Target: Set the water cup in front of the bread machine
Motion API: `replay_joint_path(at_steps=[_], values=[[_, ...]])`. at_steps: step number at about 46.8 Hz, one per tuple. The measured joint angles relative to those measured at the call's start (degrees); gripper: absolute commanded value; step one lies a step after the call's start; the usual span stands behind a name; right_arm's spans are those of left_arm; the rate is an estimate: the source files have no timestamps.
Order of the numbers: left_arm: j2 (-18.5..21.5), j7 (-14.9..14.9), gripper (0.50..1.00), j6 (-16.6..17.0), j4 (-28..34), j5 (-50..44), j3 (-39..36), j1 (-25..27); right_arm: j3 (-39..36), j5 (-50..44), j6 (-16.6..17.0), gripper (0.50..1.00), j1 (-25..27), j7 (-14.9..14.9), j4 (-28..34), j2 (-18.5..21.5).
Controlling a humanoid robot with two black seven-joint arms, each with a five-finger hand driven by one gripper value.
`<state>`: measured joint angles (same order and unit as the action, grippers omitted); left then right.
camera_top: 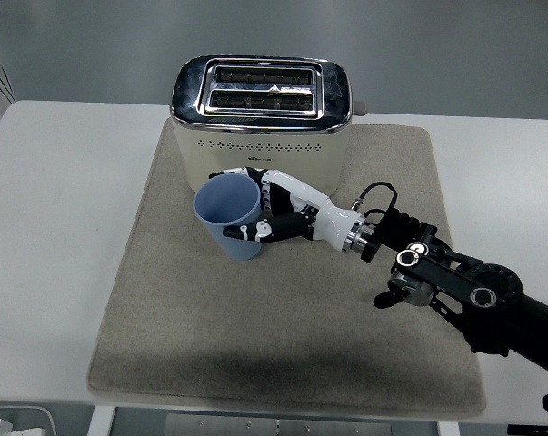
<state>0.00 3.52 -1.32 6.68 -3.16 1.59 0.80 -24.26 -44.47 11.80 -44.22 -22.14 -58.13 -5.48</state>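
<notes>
A blue plastic cup (228,216) stands upright, mouth up, on the grey mat (283,318), just in front of the cream and chrome toaster (260,123). My right hand (260,207) is wrapped around the cup's right side, fingers curled on its wall. Whether the cup's base touches the mat cannot be told. The black right arm (455,291) stretches in from the lower right. My left arm does not show.
The toaster sits at the mat's far edge with both slots empty. The white table (55,227) extends around the mat on the left and right. A cable loops at the wrist (373,195).
</notes>
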Motion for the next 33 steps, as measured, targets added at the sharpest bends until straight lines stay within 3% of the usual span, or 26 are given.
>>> replay_joint_path(at_steps=[22, 25, 33], values=[[0.0, 0.0, 1.0, 0.0, 0.0, 0.0, 0.0, -0.01, 1.06, 0.06, 0.08, 0.862, 0.45, -0.62, 1.22, -0.92], [0.0, 0.0, 1.0, 0.0, 0.0, 0.0, 0.0, 0.0, 1.06, 0.07, 0.07, 0.895, 0.45, -0.62, 1.26, -0.94], [0.0, 0.0, 1.0, 0.0, 0.0, 0.0, -0.01, -0.01, 1.06, 0.04, -0.02, 0.907, 0.45, -0.62, 1.27, -0.94]])
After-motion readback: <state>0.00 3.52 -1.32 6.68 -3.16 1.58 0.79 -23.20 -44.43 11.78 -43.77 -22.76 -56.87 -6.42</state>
